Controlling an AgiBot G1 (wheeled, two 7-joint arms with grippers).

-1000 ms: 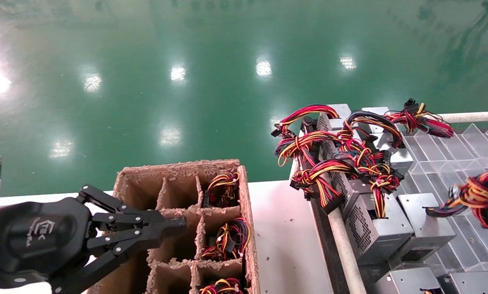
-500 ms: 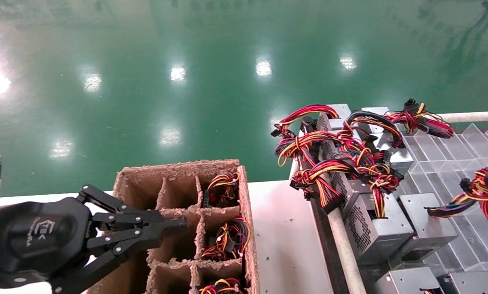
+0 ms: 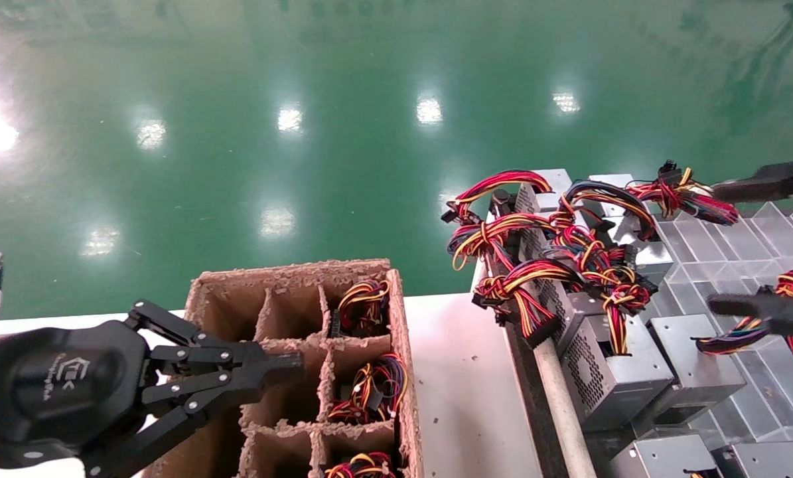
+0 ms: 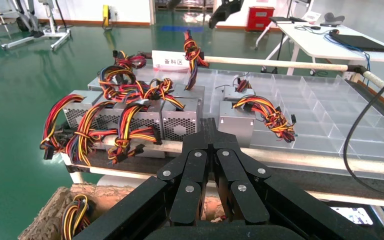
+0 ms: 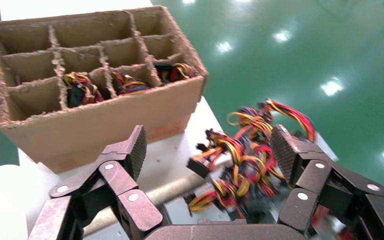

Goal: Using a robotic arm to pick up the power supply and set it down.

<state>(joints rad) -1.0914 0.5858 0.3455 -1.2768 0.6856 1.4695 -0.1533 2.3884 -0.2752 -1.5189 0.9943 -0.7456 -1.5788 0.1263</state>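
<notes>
Power supply [image 3: 635, 372]: one of a row of silver-grey boxes on the clear divider tray [image 3: 754, 232], below and to the left of the right gripper, not gripped.
Wire bundle [image 3: 788, 312]: red, yellow and black leads lying between the right gripper's fingers, blurred in the right wrist view [image 5: 250, 170]; whether they touch the fingers cannot be told.
Right gripper [image 3: 761, 245]: over the tray's right part, fingers [image 5: 132, 150] spread wide, nothing clamped.
Left gripper [image 3: 283, 365]: parked over the cardboard divider box [image 3: 396, 312], fingers pressed together, holding nothing.
Obstacles: tangled cables [image 3: 555, 252] drape over the supplies left of the right gripper; a metal rail [image 3: 559, 411] runs along the tray's left edge.
Open room: bare tray cells lie under and behind the right gripper; a white table strip [image 3: 456, 385] separates the rail from the box.
Box cells: those nearest the table strip hold wired units [image 3: 369, 392]; those under the left gripper look vacant.
</notes>
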